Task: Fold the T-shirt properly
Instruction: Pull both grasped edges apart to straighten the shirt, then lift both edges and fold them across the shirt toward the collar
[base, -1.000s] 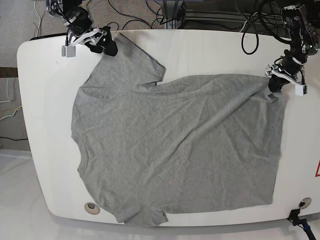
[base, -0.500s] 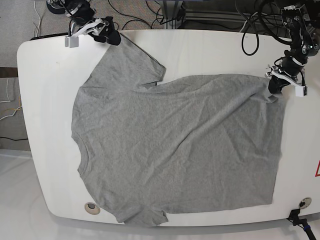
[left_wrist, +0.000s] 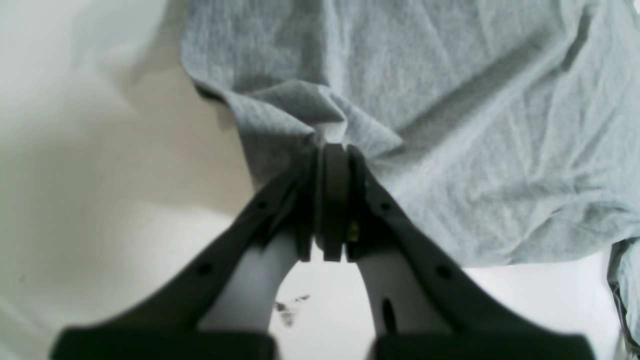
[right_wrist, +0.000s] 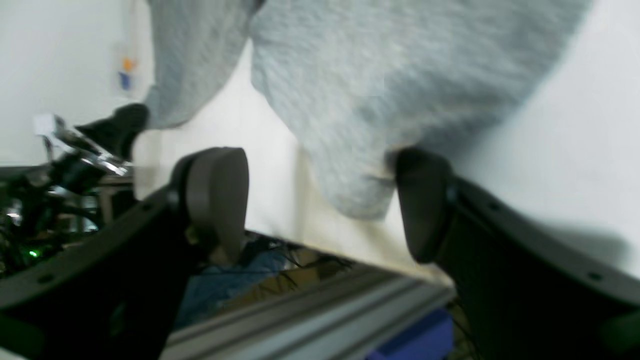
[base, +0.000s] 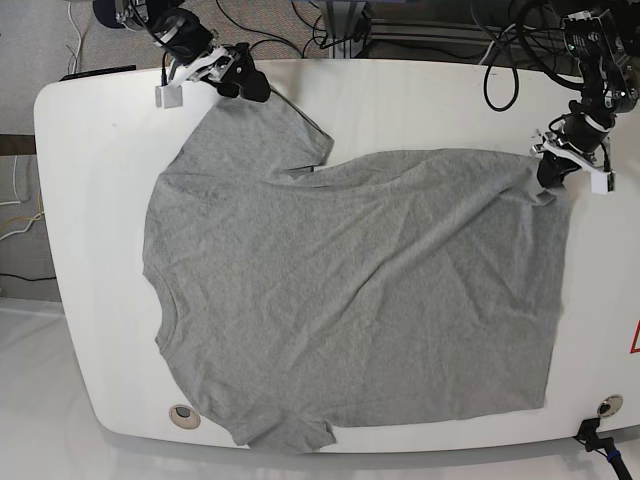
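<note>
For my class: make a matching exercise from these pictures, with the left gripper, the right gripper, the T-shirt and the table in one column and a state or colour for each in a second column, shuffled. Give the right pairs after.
Column 1
1. left gripper
2. right gripper
3. T-shirt
4. table

Column 2
A. white
B. open, straddling the sleeve tip
C. grey, spread flat
D. shut on a corner of cloth

Pairs: 1-D, 2-B, 3-C, 4-A
</note>
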